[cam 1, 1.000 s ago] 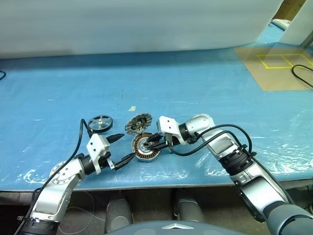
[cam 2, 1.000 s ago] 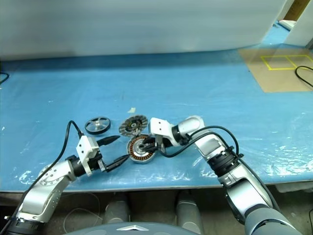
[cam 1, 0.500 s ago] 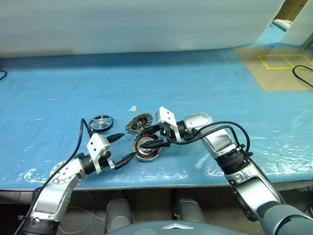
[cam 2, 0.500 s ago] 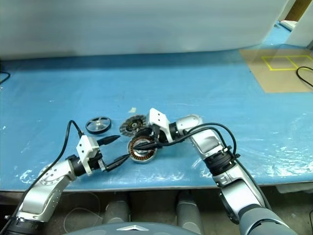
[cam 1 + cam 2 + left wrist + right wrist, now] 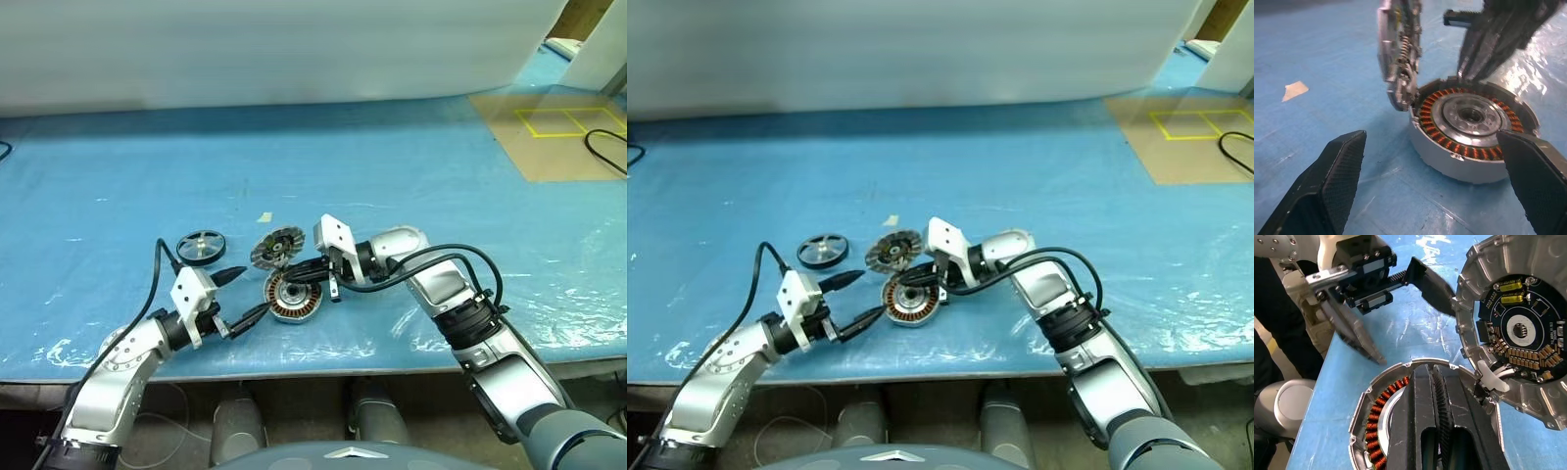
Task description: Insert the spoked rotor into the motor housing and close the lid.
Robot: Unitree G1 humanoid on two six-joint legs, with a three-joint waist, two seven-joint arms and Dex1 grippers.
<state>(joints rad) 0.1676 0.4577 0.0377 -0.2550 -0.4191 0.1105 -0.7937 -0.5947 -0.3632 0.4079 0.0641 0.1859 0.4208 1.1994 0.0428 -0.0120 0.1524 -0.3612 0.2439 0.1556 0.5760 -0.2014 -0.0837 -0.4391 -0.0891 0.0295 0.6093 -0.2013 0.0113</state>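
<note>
The motor housing [image 5: 292, 298], a round metal disc with copper windings around a silver hub [image 5: 1469, 115], lies flat on the blue table. My right gripper [image 5: 293, 278] is shut just above its hub, with nothing between its fingers [image 5: 1426, 431]. The lid [image 5: 275, 247], a finned disc with a circuit board [image 5: 1520, 328], leans tilted at the housing's far rim. The spoked rotor [image 5: 201, 246], a black wheel, lies flat to the left of the lid. My left gripper [image 5: 251, 293] is open just left of the housing, both fingers [image 5: 1327, 186] on that side, apart from it.
A small white scrap [image 5: 263, 217] lies behind the lid. At the far right are a brown board with yellow tape squares [image 5: 563, 122] and a black cable [image 5: 602, 147]. The table's front edge [image 5: 313, 364] runs close below both grippers.
My right gripper's fingers, slightly open at the housing before, have closed together over its hub. The left arm and the three parts have stayed where they were.
</note>
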